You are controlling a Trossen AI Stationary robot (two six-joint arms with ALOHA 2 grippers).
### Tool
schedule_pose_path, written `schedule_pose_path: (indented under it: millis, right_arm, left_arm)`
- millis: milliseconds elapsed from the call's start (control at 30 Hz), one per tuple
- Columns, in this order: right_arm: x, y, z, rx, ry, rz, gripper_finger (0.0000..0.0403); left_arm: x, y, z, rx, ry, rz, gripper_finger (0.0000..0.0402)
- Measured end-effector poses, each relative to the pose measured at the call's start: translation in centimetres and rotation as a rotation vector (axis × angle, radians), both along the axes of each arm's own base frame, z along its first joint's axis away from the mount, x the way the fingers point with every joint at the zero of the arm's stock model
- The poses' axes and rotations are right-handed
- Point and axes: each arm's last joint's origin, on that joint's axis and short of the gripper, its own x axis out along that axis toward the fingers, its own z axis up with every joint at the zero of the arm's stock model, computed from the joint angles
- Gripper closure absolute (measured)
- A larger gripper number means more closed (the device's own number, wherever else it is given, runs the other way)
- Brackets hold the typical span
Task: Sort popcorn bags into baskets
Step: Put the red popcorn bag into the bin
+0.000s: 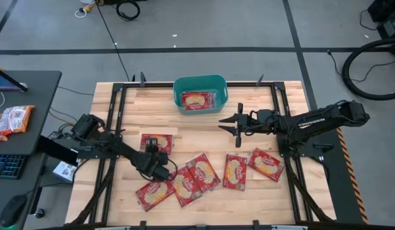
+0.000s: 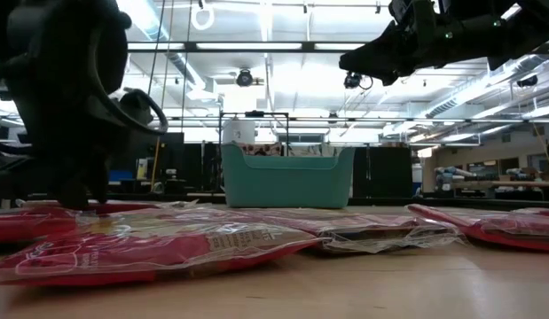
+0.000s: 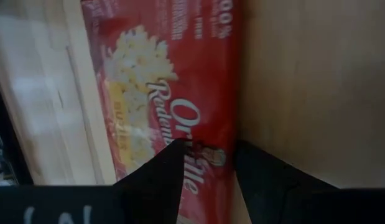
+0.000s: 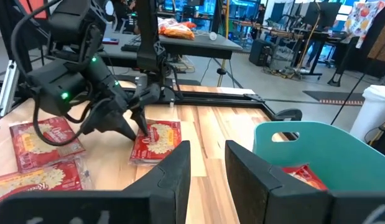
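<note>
Popcorn bags lay spread across the wooden table (image 1: 261,191); five of them formed a loose row along its near side, from the leftmost (image 1: 154,193) through its overlapping neighbours (image 1: 183,186) and (image 1: 203,171) to a pair further right, (image 1: 235,171) and (image 1: 266,163); a sixth bag (image 1: 156,142) lay apart, closer to the middle of the table, with the left gripper (image 1: 152,149) down upon its near edge. From the left wrist view the two dark fingers (image 3: 158,177) stood slightly parted, one over the printed face of that bag (image 3: 173,81) and the other beside its edge over bare wood, so the grasp was not closed on it; the right wrist view showed the same gripper (image 4: 135,121) with its tips at the bag (image 4: 156,140). One more bag (image 1: 197,100) already lay inside the teal basket (image 1: 178,89), which stood at the far side of the table, in the middle; its red corner (image 4: 301,177) showed within the basket's wall (image 4: 316,140) from the right wrist. The right gripper (image 1: 234,123) hung in the air just right of the basket, well above the tabletop, its fingers (image 4: 173,168) spread and holding nothing. Beyond the table's left side stood a dark desk (image 1: 37,86) with further packets (image 1: 11,120) on it.
</note>
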Motion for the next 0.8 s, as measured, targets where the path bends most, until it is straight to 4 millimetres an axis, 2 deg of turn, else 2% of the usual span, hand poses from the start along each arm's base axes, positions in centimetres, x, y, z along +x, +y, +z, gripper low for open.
schedule_pose_path:
  millis: [233,333,467,567,667,800]
  right_arm:
    - [0.0,0.0,0.0,-0.002,-0.002,0.0,0.0298]
    - [0.0,0.0,0.0,-0.002,-0.002,0.0,0.0298]
    - [0.0,0.0,0.0,-0.002,-0.002,0.0,0.0298]
    - [0.0,0.0,0.0,-0.002,-0.002,0.0,0.0298]
    - [0.0,0.0,0.0,-0.002,-0.002,0.0,0.0298]
    - [0.0,0.0,0.0,-0.002,-0.002,-0.001,0.0298]
  left_arm:
    - [0.0,0.5,-0.3,-0.01,-0.011,0.036,0.0269]
    - [-0.1,0.5,-0.5,-0.015,-0.019,0.036,0.0302]
    - [-0.1,0.5,-0.5,-0.018,-0.022,0.038,0.0371]
    - [0.2,0.4,-0.3,-0.028,-0.022,0.039,0.0384]
    - [0.9,0.0,0.6,-0.057,0.001,0.031,0.0384]
    - [1.7,-0.3,2.9,-0.063,0.019,0.01,0.0384]
